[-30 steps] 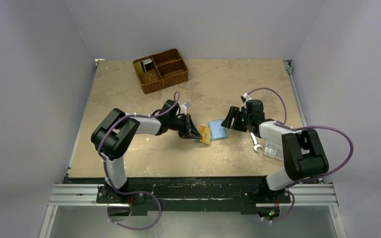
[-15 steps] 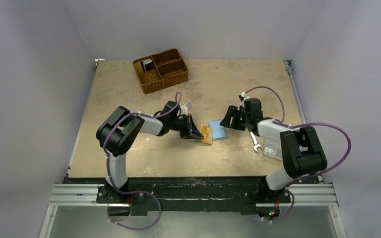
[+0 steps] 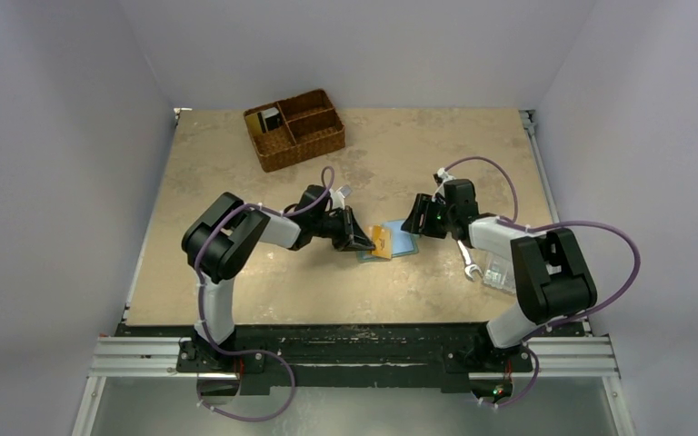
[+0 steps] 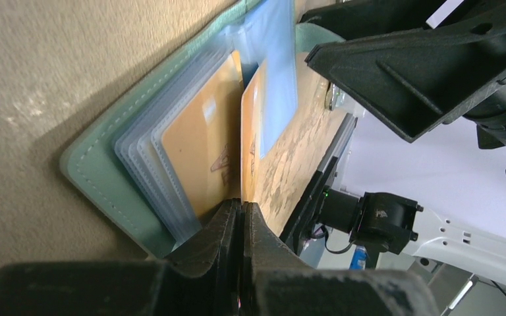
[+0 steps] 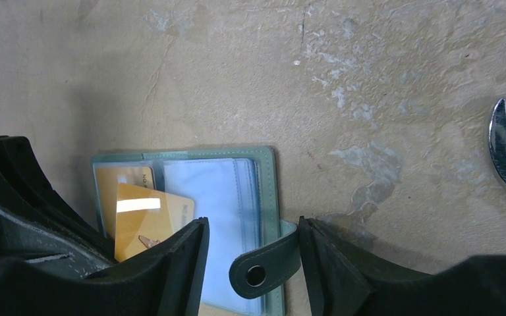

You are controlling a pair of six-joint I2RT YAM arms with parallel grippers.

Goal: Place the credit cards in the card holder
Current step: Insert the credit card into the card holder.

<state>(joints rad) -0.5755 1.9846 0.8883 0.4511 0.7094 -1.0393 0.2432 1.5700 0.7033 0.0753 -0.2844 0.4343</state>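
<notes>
Moved closer: left gripper, clamped on yellow-orange plastic card at teal-green folding card holder — insertion underway. Next: line card w/ sleeve — right gripper jaws apart, nothing clamped.

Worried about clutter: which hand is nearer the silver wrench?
Right. The right hand is over the card holder's edge nearest the wrench; the left hand, pinching a yellow card, is at the opposite edge.
</notes>
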